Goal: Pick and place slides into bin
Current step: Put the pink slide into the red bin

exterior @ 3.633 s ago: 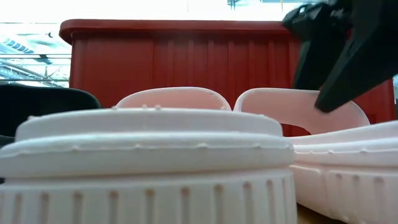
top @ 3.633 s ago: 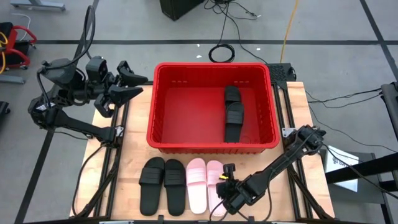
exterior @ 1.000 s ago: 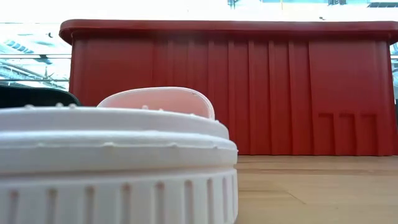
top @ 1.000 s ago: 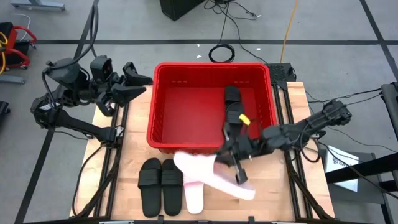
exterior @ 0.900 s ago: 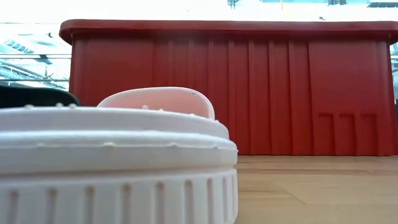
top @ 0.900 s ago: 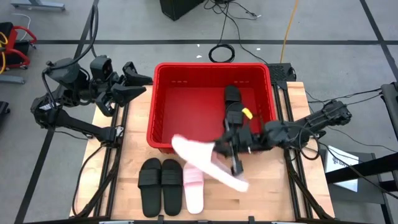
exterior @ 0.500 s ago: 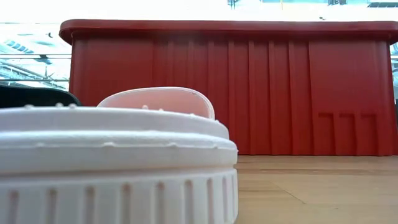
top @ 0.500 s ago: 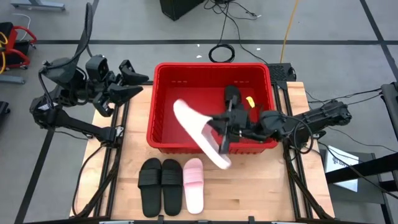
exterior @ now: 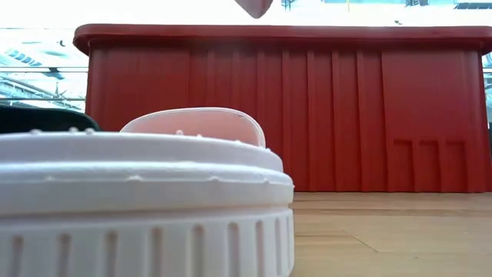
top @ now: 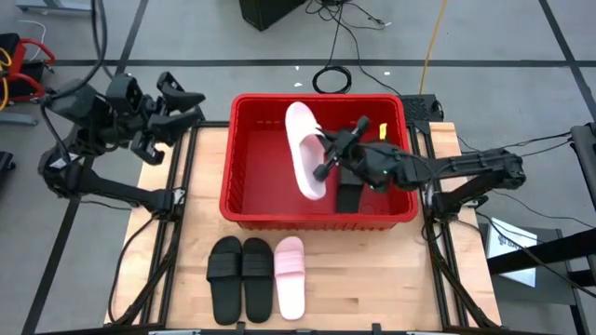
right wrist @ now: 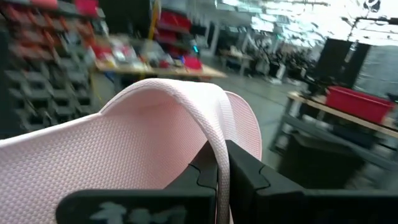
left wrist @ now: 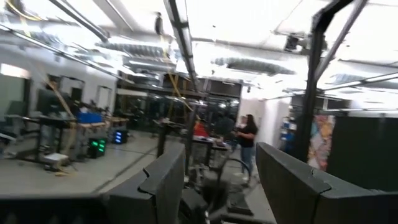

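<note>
Right gripper point(top: 328, 154) clamps the strap of a pink slide point(top: 304, 160), held above the red bin point(top: 244, 112). Black slides point(top: 349, 177) already lie in the bin. Three slides wait by the table's point(top: 391, 270) front edge: black pair point(top: 234, 277), pink one point(top: 290, 288). Left gripper point(top: 182, 107) idles off the table's left back corner, fingers spread.

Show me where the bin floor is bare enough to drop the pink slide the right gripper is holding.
The bin floor is bare left of the held pink slide, out to the left wall. The right part is crowded: black slides lie there under the right gripper. On the table, bare wood lies right of the pink slide on the table.
</note>
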Motion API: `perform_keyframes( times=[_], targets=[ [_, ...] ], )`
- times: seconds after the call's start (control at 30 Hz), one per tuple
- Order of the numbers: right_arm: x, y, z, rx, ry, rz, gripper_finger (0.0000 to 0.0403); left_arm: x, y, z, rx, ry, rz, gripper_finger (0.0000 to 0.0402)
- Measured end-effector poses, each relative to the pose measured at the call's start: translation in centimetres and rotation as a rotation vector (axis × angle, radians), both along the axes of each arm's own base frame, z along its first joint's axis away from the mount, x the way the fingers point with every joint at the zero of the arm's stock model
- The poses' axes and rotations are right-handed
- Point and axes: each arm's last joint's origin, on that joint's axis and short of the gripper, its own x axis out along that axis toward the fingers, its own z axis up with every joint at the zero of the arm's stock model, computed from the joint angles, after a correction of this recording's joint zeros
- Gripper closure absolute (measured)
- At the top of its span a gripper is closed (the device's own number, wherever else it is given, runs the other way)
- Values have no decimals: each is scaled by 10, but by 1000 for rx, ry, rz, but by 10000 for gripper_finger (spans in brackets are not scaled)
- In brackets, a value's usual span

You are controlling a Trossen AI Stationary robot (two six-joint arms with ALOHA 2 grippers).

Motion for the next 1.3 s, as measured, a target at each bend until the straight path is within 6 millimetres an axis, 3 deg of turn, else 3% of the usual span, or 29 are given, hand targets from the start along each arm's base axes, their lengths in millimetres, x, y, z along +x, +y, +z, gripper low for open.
perform_keyframes(
  times=[0.43, 0.7, 0.8, 1.0, 1.3],
  targets=[
    [-11, -58, -34, 125, 308, -98, 399, -17, 15, 0, 14, 13, 31, 199],
    [-21, -83, -42, 184, 539, -155, 399, -16, 23, -4, 14, 61, 63, 199],
    [-17, -87, -46, 166, 579, -156, 399, -14, 27, -4, 8, 55, 86, 199],
    [1, -91, -79, 143, 785, -135, 399, -9, 32, 0, -80, 1, 100, 199],
    [27, -96, -116, 159, 871, -134, 399, -4, 34, -1, -96, 1, 111, 199]
  ],
)
